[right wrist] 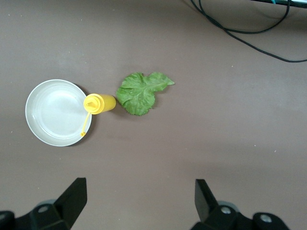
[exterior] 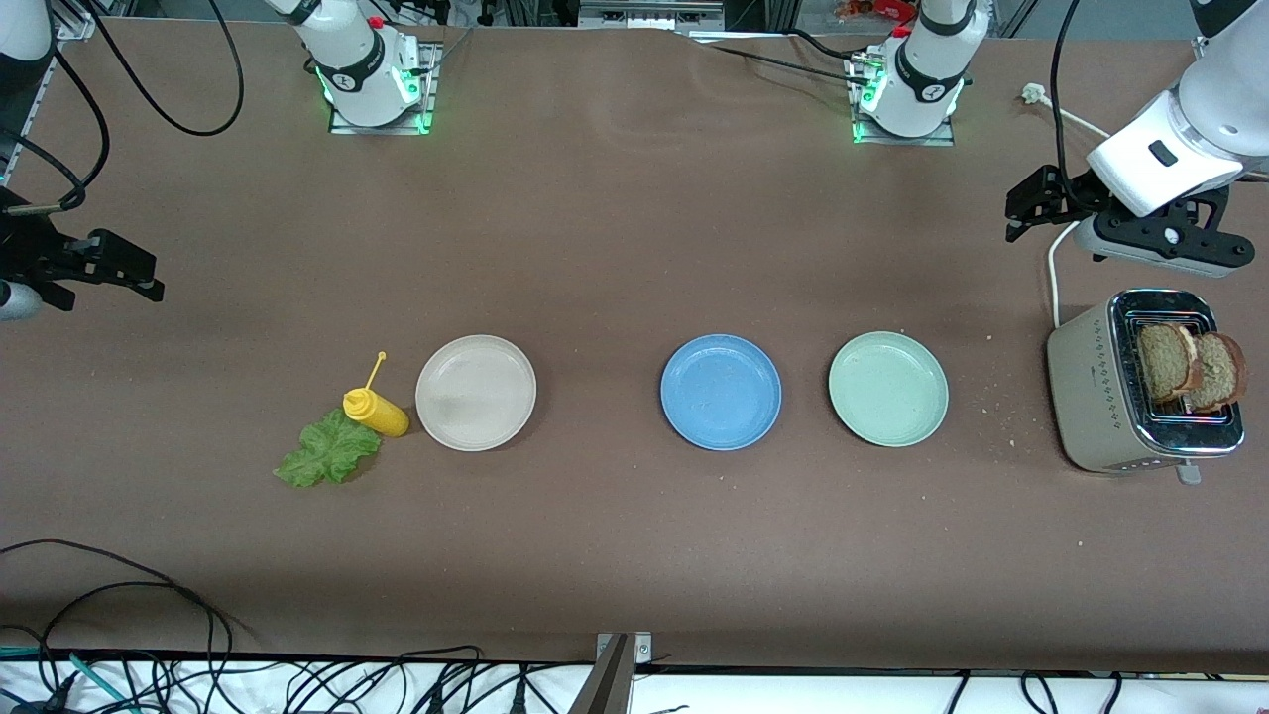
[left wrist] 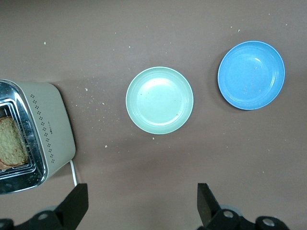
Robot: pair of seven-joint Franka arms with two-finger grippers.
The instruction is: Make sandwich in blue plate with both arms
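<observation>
The blue plate (exterior: pixel 721 392) lies bare at mid-table; it also shows in the left wrist view (left wrist: pixel 251 75). Two brown bread slices (exterior: pixel 1170 362) (exterior: pixel 1217 372) stand in the slots of a toaster (exterior: pixel 1091 397) at the left arm's end; one slice (left wrist: pixel 12 141) shows in the left wrist view. The green lettuce leaf (exterior: pixel 327 451) lies flat on the table toward the right arm's end, also in the right wrist view (right wrist: pixel 141 92). My left gripper (exterior: pixel 1021 208) (left wrist: pixel 141 196) is open and empty over bare table beside the toaster. My right gripper (exterior: pixel 149 273) (right wrist: pixel 139 189) is open and empty over bare table at the right arm's end.
A pale green plate (exterior: pixel 888 388) lies between the blue plate and the toaster. A beige-white plate (exterior: pixel 476 393) lies toward the right arm's end, with a yellow squeeze bottle (exterior: pixel 375 411) on its side between it and the lettuce. Crumbs lie near the toaster. Cables run along the table's edges.
</observation>
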